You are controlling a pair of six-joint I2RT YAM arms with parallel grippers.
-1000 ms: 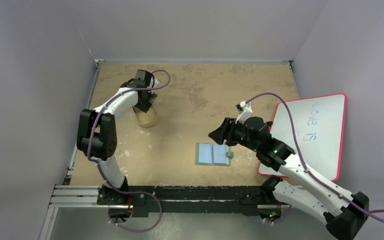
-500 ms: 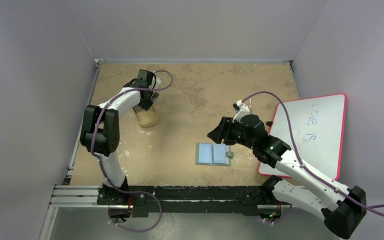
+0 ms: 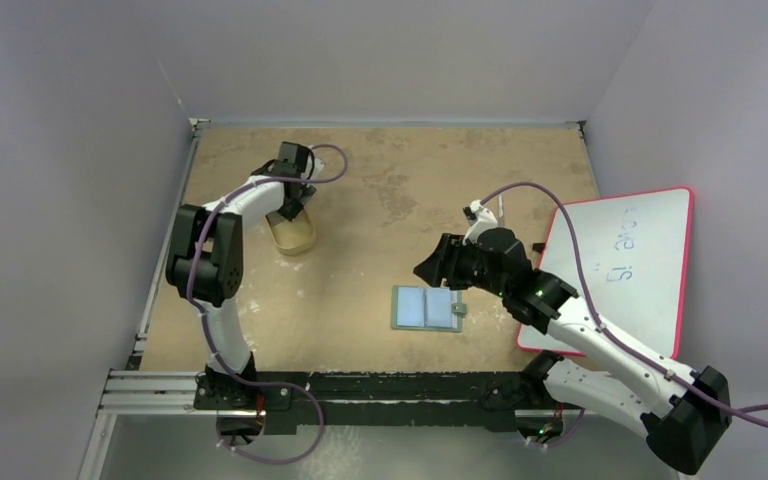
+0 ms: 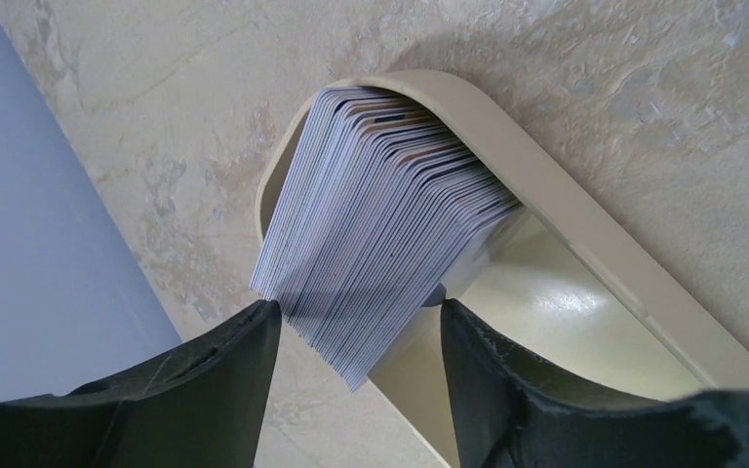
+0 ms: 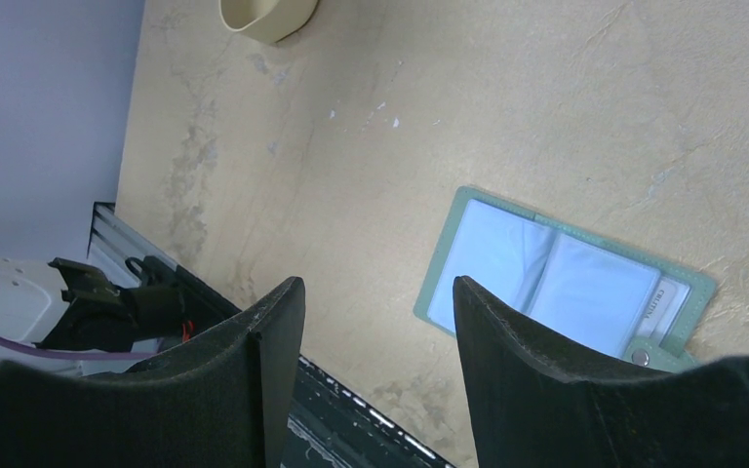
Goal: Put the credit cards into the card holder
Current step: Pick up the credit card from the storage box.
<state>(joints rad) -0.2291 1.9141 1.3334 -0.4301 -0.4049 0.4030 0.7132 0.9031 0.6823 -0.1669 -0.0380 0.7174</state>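
From above, the left gripper (image 3: 293, 205) covers the far end of the tan tray (image 3: 295, 238) near the left edge of the table (image 3: 390, 180), so the credit cards (image 4: 380, 234) are hidden there. The right wrist picture cuts the tray off at the top. There the right gripper (image 5: 378, 285) also hides one corner of the card holder (image 5: 566, 278). The writing on the whiteboard (image 3: 630, 270) is too small to read.

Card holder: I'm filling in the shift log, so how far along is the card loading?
Done: the card holder lies open, pockets up. In hand: the left hand is open astride the credit cards stacked in the tan tray, none lifted. The right hand is open and empty near the holder. Left: carrying and slotting the cards; whether a pocket already holds one is unclear.
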